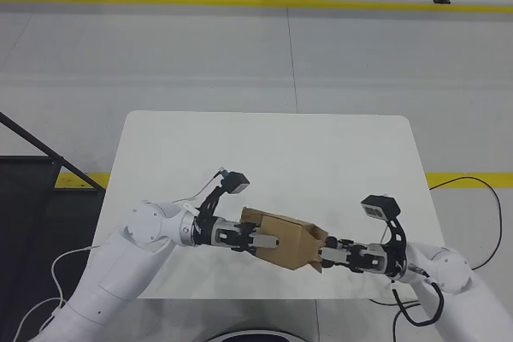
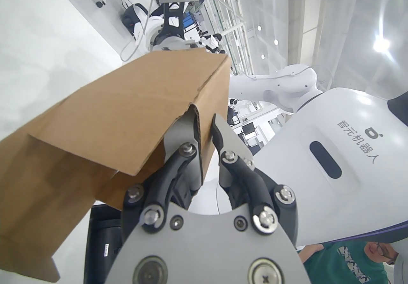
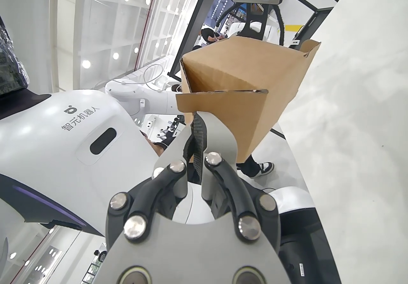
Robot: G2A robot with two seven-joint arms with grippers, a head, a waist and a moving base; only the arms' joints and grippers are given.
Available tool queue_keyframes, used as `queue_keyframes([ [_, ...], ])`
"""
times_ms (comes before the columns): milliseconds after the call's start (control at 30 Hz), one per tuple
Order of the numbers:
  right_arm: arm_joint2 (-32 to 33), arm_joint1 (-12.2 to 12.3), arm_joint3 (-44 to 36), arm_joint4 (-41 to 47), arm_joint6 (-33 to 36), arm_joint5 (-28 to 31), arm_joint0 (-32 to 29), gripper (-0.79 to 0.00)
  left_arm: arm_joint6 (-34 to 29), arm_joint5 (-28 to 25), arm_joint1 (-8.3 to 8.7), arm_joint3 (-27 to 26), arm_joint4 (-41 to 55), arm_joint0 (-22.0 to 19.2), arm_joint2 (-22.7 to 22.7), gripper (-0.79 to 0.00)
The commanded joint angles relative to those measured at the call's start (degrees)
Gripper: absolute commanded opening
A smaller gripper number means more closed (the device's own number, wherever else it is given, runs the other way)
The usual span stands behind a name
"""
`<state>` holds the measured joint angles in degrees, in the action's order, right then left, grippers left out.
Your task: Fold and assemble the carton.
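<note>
The white, round-cornered table point(image 1: 265, 154) carries nothing. The brown corrugated cardboard carton point(image 1: 286, 239) is near the front edge, about midway along it, slung between the two arms. It is opened into a square tube with both ends unclosed, and its underside is held well clear of the table.

The left tool point(image 2: 204, 125) has one finger inside the open end and one outside, pinching a single wall. At the opposite end, the right tool point(image 3: 197, 119) is pressed together on the thin edge of a flap.

To my eye that right-hand grip is the weak point. It bites only the rim of a flap, so any pull along the carton could slip the board out or tear it at the crease. If the arms drift apart or twist against each other, the tube could rack back into a flat diamond, or buckle in the middle. And so close to the front edge, a dropped end could tip the carton off the table.
</note>
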<state>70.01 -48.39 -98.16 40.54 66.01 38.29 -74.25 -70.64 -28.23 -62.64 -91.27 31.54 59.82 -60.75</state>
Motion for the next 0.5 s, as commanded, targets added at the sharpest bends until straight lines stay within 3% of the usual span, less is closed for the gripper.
queue_keyframes([
  [0, 0.3, 0.2, -0.1, 0.1, -0.4, 0.4, -0.3, -0.785, 0.0, 0.0, 0.01, 0.1, 0.1, 0.0, -0.1, -0.785],
  [467, 0.2, 1.4, -0.5, 0.7, -1.1, 1.1, -1.0, -0.748, -0.3, -0.2, 0.09, 0.1, 0.2, 0.3, -0.6, -0.785],
])
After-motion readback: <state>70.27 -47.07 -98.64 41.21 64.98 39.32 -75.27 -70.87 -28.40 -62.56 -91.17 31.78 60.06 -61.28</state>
